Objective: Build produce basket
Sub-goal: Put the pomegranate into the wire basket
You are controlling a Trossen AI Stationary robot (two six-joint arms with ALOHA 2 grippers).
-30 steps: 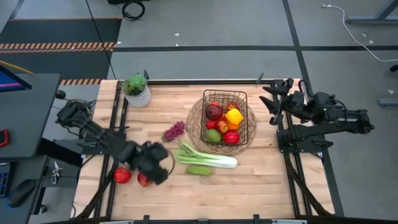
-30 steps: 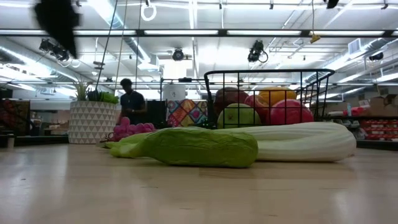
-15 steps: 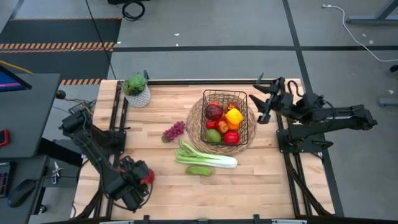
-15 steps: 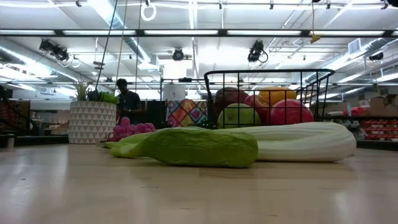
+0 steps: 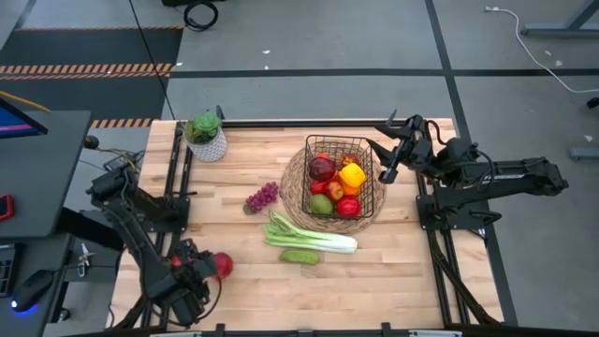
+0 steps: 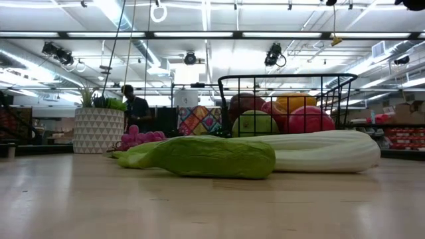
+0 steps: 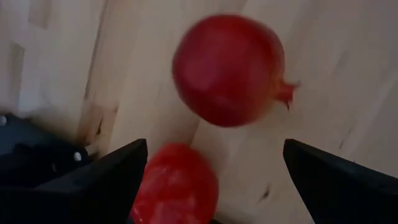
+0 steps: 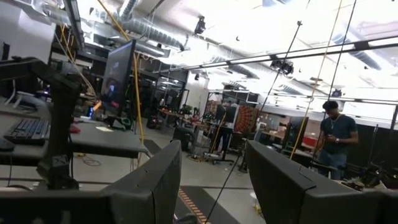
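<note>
The black wire basket (image 5: 339,176) stands on a round woven mat and holds apples, a yellow pepper and other fruit; it also shows in the low view (image 6: 285,99). Purple grapes (image 5: 262,197), a pale-green leek (image 5: 309,234) and a green cucumber (image 5: 299,256) lie on the table. Two red fruits lie near the table's near-left corner; one (image 5: 222,265) shows in the high view. My left gripper (image 5: 198,273) is open above them: one fruit (image 7: 227,68) lies ahead of its fingers, the other (image 7: 175,183) low between them. My right gripper (image 5: 386,150) is open, raised beside the basket's right side.
A leafy plant in a white pot (image 5: 204,134) stands at the far left corner. The woven mat (image 5: 292,187) lies under the basket. Bare wood (image 5: 402,271) spreads over the table's near right. A person (image 6: 136,109) stands in the room behind.
My left gripper has swung from over the table's near-left area toward the near-left corner and now hangs over the two red fruits. My right gripper has moved toward the table's left, closer to the basket's right side.
</note>
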